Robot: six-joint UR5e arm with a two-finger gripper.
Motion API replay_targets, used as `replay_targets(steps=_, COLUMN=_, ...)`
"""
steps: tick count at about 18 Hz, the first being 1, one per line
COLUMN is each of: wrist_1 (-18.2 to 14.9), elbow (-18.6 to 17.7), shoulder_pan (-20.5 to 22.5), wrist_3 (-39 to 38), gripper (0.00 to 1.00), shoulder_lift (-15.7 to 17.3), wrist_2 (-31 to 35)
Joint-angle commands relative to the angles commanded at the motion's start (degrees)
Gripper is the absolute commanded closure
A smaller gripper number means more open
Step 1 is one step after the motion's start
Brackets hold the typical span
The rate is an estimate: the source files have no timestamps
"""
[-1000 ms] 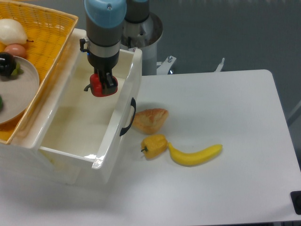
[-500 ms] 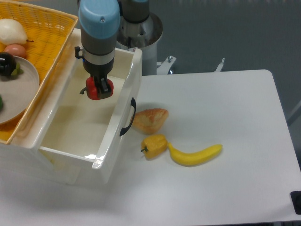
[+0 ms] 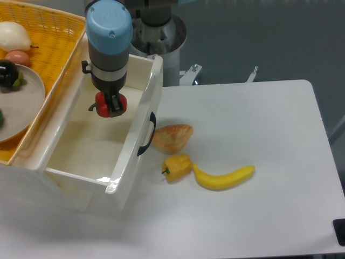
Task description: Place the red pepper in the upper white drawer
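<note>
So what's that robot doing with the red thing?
The robot's gripper is holding a small red pepper over the open upper white drawer, which looks empty inside. It hasn't let go yet. On the table beside the drawer lie a yellow pepper, a banana and a piece of bread. A yellow basket with more food sits on the other side.

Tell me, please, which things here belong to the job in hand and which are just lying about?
Belonging to the job:
red pepper, held in the pincer
upper white drawer, open

Lying about:
yellow pepper
banana
bread
wicker basket holding a plate
</note>
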Motion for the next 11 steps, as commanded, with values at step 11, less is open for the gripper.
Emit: replay_targets(steps=11, wrist_1=-0.09, elbow=0.00, shoulder_pan=-0.97, wrist_3=-0.26, gripper=0.45, shoulder_lift=-0.88, wrist_2=-0.26)
